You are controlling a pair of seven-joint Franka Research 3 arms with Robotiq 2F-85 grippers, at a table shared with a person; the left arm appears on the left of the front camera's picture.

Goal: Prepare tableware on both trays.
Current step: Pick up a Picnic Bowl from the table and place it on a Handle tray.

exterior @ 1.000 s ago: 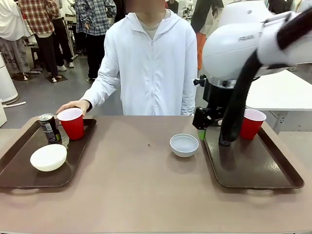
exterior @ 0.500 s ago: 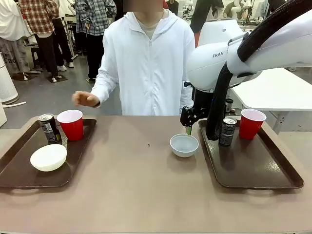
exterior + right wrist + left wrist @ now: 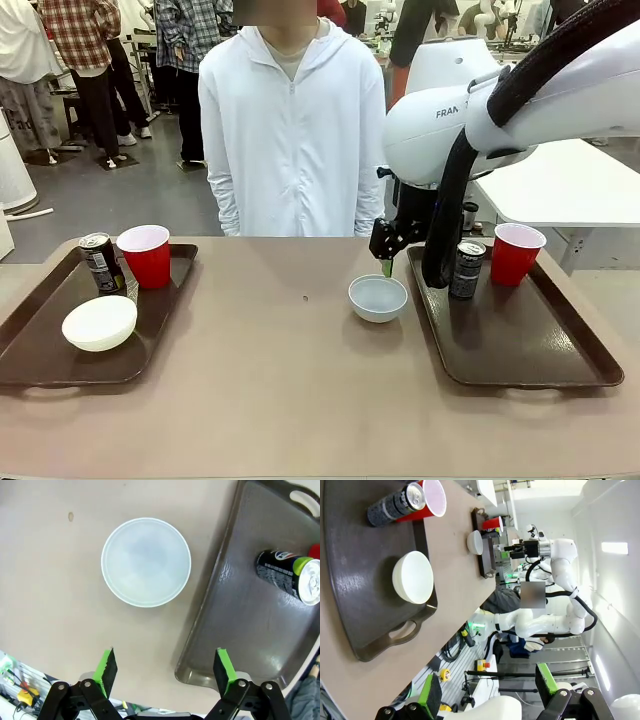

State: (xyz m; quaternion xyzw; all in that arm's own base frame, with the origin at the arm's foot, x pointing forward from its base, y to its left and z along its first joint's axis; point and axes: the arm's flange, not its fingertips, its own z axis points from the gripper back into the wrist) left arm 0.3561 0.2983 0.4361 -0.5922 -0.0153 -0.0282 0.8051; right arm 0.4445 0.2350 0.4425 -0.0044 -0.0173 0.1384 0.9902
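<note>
The left tray (image 3: 40, 345) carries a cream-white bowl (image 3: 99, 322), a dark can (image 3: 100, 262) and a red cup (image 3: 147, 255). On the right tray (image 3: 520, 345) stand a dark can (image 3: 466, 268) and a red cup (image 3: 516, 253). A pale grey-blue bowl (image 3: 378, 297) sits on the table just left of that tray. My right gripper (image 3: 388, 262) hangs open above this bowl (image 3: 146, 562), with the tray (image 3: 240, 615) and can (image 3: 295, 575) beside it. My left gripper (image 3: 485, 695) is open, well back from the left tray (image 3: 360, 570) and its bowl (image 3: 413, 577).
A person in a white hooded jacket (image 3: 290, 130) stands at the far edge of the table, arms down. The bare brown tabletop (image 3: 270, 370) lies between the trays. Other people stand far off at the back left.
My right arm swung left from over the right tray to above the grey-blue bowl, uncovering the can. The person's hand left the red cup on the left tray and dropped.
</note>
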